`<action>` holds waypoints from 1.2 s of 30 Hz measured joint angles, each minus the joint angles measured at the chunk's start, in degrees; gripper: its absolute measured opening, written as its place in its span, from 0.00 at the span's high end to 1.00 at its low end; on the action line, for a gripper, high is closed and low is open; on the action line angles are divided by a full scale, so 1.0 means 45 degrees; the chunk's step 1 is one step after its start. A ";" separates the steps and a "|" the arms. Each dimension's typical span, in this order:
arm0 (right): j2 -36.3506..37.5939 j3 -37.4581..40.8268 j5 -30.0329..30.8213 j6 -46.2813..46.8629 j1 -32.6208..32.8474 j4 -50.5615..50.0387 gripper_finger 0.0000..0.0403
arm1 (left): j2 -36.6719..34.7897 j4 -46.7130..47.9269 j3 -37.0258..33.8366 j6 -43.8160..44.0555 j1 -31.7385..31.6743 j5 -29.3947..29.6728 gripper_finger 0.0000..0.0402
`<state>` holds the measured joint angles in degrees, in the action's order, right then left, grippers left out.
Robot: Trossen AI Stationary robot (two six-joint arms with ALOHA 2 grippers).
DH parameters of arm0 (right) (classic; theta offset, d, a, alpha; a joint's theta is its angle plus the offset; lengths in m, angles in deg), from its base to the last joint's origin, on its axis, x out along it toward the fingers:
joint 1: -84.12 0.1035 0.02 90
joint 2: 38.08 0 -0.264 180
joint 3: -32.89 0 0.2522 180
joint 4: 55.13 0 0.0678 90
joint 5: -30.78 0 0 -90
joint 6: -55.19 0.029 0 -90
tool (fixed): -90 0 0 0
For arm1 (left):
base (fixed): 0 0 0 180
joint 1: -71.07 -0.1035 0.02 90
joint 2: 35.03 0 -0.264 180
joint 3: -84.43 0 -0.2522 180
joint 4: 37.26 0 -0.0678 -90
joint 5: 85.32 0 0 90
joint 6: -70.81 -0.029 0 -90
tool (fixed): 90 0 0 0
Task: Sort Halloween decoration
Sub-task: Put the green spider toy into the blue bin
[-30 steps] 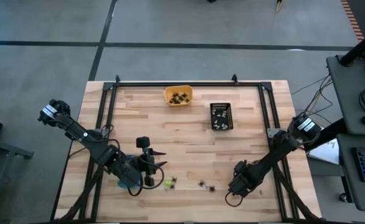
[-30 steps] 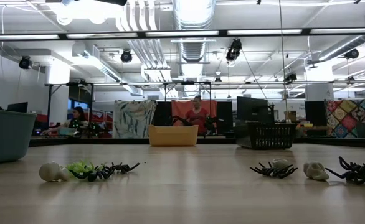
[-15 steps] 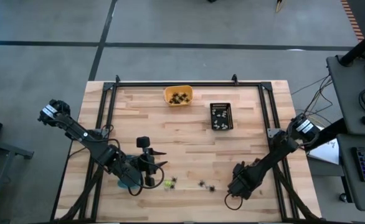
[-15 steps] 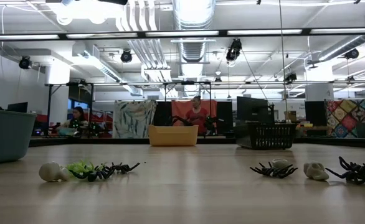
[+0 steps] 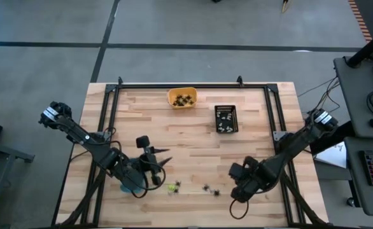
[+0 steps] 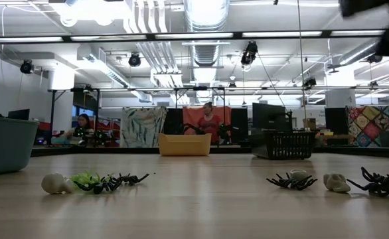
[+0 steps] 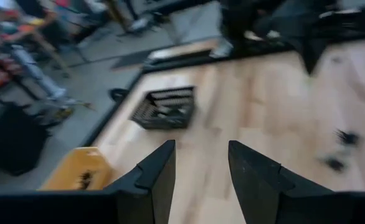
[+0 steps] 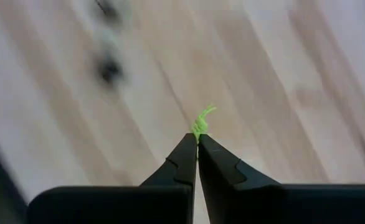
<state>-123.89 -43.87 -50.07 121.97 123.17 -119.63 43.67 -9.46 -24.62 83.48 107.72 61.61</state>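
Note:
The Halloween decoration lies loose on the wooden table near its front edge. One group is a whitish piece (image 6: 53, 183), a lime-green one (image 6: 85, 179) and black spiders (image 6: 120, 180). Another group has black spiders (image 6: 291, 180) and a whitish piece (image 6: 336, 182). My right gripper (image 8: 197, 140) is shut on one lime-green trinket (image 8: 200, 124), above the table right of the trinkets (image 5: 211, 189). My left gripper (image 7: 201, 158) stands open and holds nothing, hovering left of the trinkets (image 5: 172, 186) and pointing across the table. My right gripper pinches the lime-green trinket by its near end (image 8: 199, 133), between the very tips of its two fingers. The fingers point steeply down. The trinket sticks out beyond the fingertips, lifted clear of the table.
An orange tray (image 5: 182, 98) and a black tray (image 5: 226, 119) stand at the far side with pieces in them. A blue tray (image 5: 128, 186) sits under my left arm. Black frame rails (image 5: 174, 86) run along the table's far and side edges. People sit in the room behind.
My right gripper has risen from the table and turned, and its arm now shows at the low view's upper right. My left gripper has turned a little in place. The trinkets on the table have not moved.

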 joint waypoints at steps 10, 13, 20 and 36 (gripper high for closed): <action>0.0562 0.0282 0.2202 -0.7451 -0.1645 0.7587 0.98 | -0.0647 0.0119 0.0497 -0.0228 0.0437 0.0876 0.67; 0.0163 0.0282 0.1310 -1.0103 -0.2464 1.0234 0.98 | -0.0822 0.0807 0.0995 -0.0351 0.0937 0.0357 0.67; -0.1305 0.0031 -0.1578 -1.3244 -0.4196 1.4896 0.98 | -0.0905 0.5825 0.2873 0.2725 0.2473 0.0186 0.67; -0.6757 -0.5236 -0.4038 -1.4905 -0.6481 1.6087 0.98 | -0.0890 1.0118 0.3628 0.6693 0.4437 0.0227 0.67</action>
<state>-154.30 -67.43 -68.24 54.89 94.00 -47.23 39.66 36.07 -8.29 113.59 127.69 62.64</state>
